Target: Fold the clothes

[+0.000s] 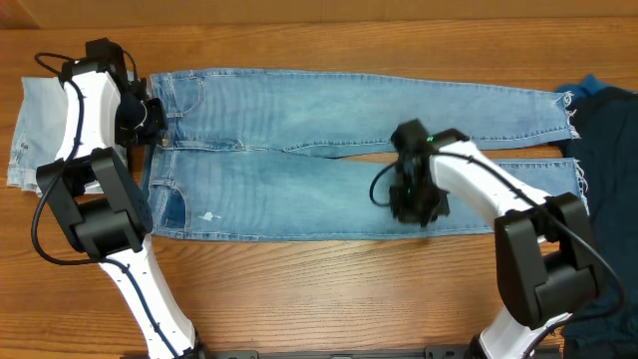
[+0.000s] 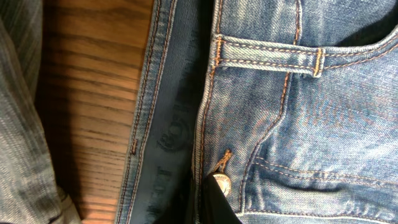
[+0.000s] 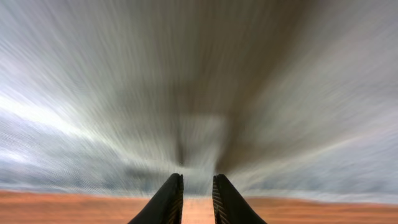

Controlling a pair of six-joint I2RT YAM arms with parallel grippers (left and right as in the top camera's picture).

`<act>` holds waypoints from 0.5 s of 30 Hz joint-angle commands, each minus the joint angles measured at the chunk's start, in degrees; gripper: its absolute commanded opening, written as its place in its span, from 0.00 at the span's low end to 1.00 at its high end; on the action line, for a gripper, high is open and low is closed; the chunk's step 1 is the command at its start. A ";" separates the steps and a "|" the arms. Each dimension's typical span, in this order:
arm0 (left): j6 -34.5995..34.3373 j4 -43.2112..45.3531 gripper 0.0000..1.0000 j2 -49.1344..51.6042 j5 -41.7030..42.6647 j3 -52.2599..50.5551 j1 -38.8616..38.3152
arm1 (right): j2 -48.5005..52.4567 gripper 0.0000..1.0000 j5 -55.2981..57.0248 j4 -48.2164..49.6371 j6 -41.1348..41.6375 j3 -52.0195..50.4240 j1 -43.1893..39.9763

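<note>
A long pair of faded light-blue jeans [image 1: 299, 140] lies flat across the table, waist at the left and legs running right. My left gripper [image 1: 150, 120] is at the waistband. In the left wrist view its dark fingers [image 2: 211, 202] pinch the waistband edge beside the metal button [image 2: 221, 183]. My right gripper [image 1: 414, 204] hovers over the near leg. In the right wrist view its fingers [image 3: 198, 196] stand a narrow gap apart with nothing between them, over blurred denim [image 3: 199, 93]. A paler washed-denim piece [image 1: 30, 130] lies left of the waist and shows in the left wrist view [image 2: 18, 124].
A dark navy garment [image 1: 606, 140] lies at the table's right edge, next to the frayed leg hems [image 1: 573, 115]. Bare wood [image 1: 299, 289] runs along the front of the table and a strip [image 2: 93, 93] shows between the jeans and the paler piece.
</note>
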 commanded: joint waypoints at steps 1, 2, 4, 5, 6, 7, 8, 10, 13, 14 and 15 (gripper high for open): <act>-0.57 0.24 0.04 0.42 -2.69 1.44 0.11 | -0.22 0.20 3.26 0.04 0.13 8.41 -6.64; -0.57 0.26 0.04 0.42 -2.12 1.44 -0.04 | -0.22 0.20 3.28 0.07 0.07 10.45 -9.81; -0.59 0.42 0.04 0.42 -1.64 1.44 -0.26 | -0.22 0.23 3.28 2.16 -0.39 14.51 -18.01; -0.57 0.42 0.04 0.42 -1.66 1.44 -0.42 | -0.22 0.24 3.26 4.28 -0.44 15.30 -21.57; -0.57 0.42 0.04 0.42 -1.66 1.44 -0.59 | -0.20 0.24 2.21 7.41 -2.10 15.37 -25.55; -0.57 0.39 0.04 0.42 -1.66 1.44 -0.68 | 0.02 0.24 0.76 9.51 -3.43 15.37 -28.15; -0.57 0.39 0.04 0.42 -1.66 1.44 -0.76 | 0.46 0.22 -0.81 11.85 -4.61 15.37 -31.10; -0.57 0.50 0.04 0.42 -1.66 1.44 -0.90 | 1.88 0.15 -1.05 17.25 -7.06 15.34 -34.82; -0.55 0.48 0.04 0.42 -1.68 1.44 -0.90 | 5.97 0.06 2.86 23.91 -11.13 15.34 -35.60; -0.55 0.48 0.04 0.42 -1.75 1.44 -0.90 | 8.04 0.04 3.74 25.97 -11.15 15.34 -35.63; -0.55 0.50 0.04 0.42 -1.95 1.44 -0.90 | 9.09 0.04 3.74 26.86 -11.15 15.34 -35.65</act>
